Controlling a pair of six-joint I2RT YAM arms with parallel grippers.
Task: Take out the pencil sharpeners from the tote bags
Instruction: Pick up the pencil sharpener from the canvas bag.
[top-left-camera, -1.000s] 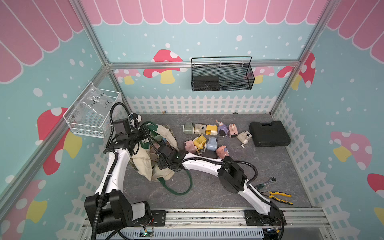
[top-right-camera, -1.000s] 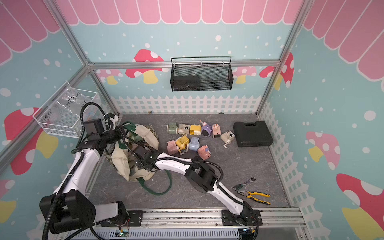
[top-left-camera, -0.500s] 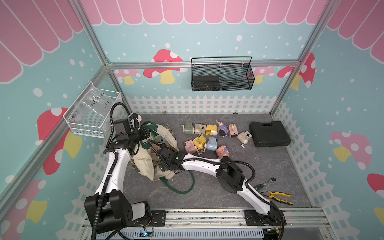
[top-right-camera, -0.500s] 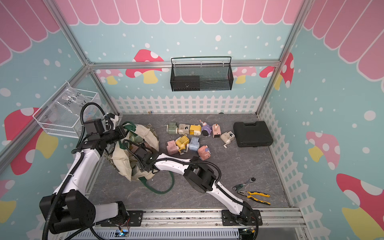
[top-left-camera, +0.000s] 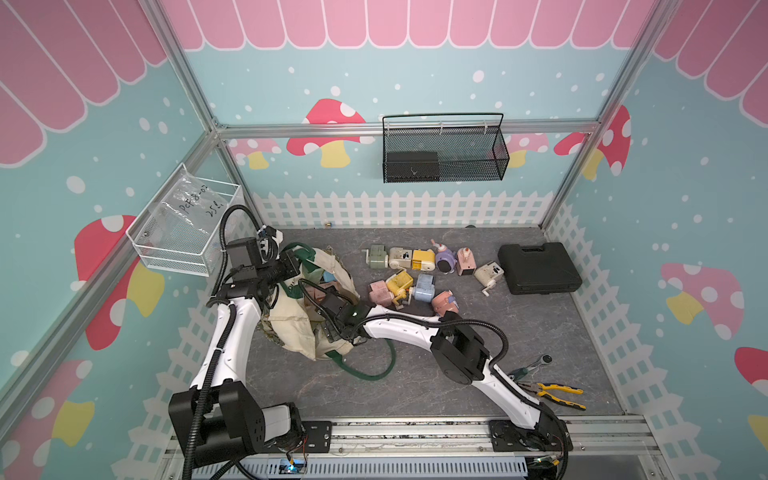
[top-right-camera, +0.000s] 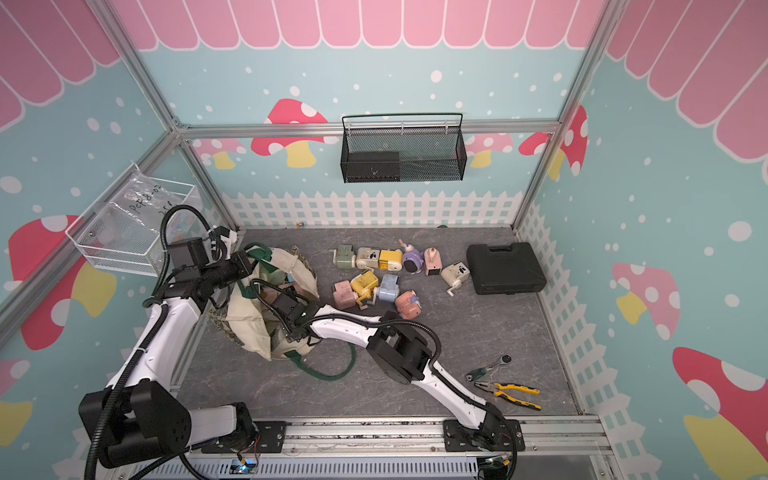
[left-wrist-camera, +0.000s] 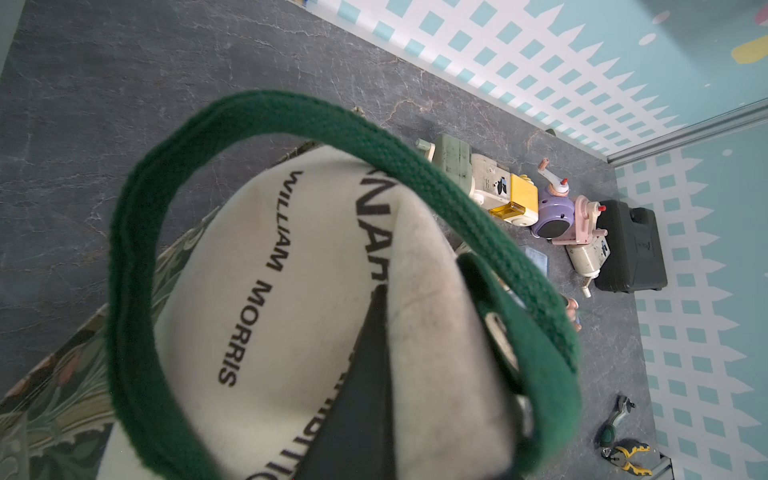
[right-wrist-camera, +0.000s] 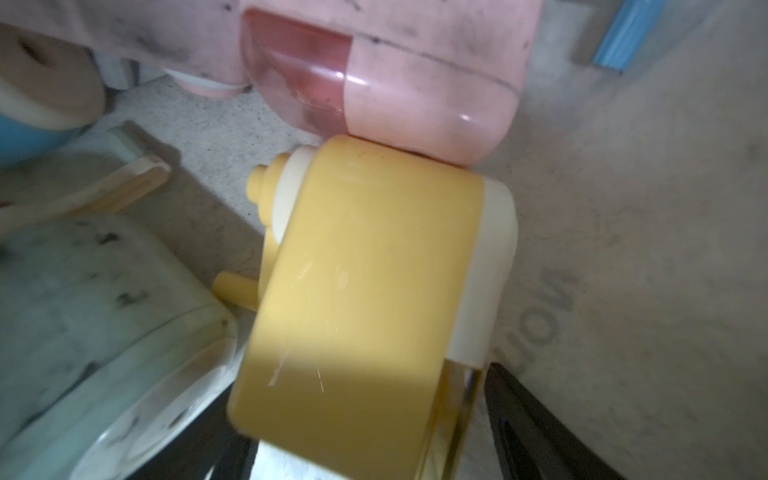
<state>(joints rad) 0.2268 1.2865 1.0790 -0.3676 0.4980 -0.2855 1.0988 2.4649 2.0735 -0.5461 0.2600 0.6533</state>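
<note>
The cream tote bag (top-left-camera: 291, 328) (top-right-camera: 249, 328) slumps at the left of the floor, mouth facing up. My left gripper (top-left-camera: 297, 266) (left-wrist-camera: 424, 291) is shut on its rim cloth beside the green strap (left-wrist-camera: 291, 112). Reaching into the bag, my right gripper (top-left-camera: 318, 297) (right-wrist-camera: 365, 399) stands open, its jaws either side of a yellow pencil sharpener (right-wrist-camera: 365, 270), with a thin gap at one finger (right-wrist-camera: 536, 419). A pink sharpener (right-wrist-camera: 415, 83) and a pale green one (right-wrist-camera: 104, 311) lie beside it. Several sharpeners (top-left-camera: 415, 274) (top-right-camera: 382, 274) lie out on the floor.
A black plastic case (top-left-camera: 538, 268) lies at the back right. Yellow-handled pliers (top-left-camera: 557, 392) and a ratchet (top-left-camera: 536, 363) lie at the front right. A black mesh basket (top-left-camera: 444, 153) hangs on the back wall and a white wire basket (top-left-camera: 187, 228) on the left wall.
My right arm has shifted slightly inside the bag. The left gripper still holds the rim in the same place.
</note>
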